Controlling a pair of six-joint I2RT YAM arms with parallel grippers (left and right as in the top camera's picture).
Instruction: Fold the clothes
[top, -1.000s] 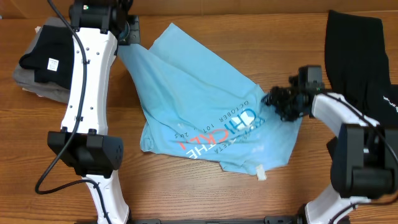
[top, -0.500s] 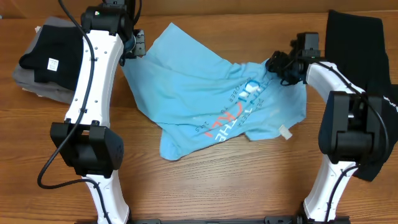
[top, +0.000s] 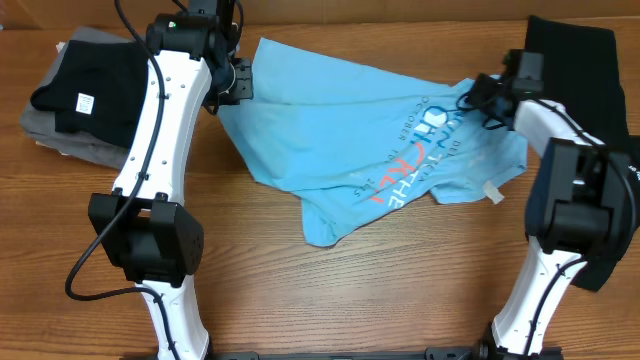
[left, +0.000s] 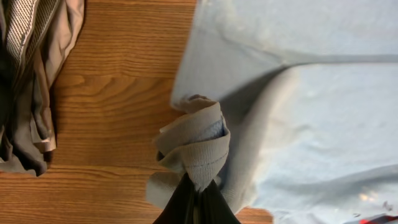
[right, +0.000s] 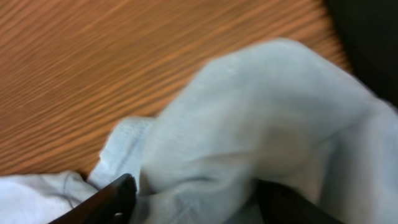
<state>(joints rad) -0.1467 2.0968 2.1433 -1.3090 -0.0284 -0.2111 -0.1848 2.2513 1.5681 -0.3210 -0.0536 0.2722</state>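
The blue shirt (top: 350, 140) lies on the table (top: 330, 300), stretched between the two arms. The left gripper (top: 238, 82) has its jaws pinching a bunched edge. The right gripper (top: 482, 95) has a fat bunch of shirt between its part-open jaws. I think both should pull apart gently and evenly, low over the table, so the wrinkles go flat and nothing slips.

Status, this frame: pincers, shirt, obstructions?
Left pincer shut on T-shirt edge. Right pincer part open on opposite end. T-shirt unfolded, rumpled. Black garment near right arm.
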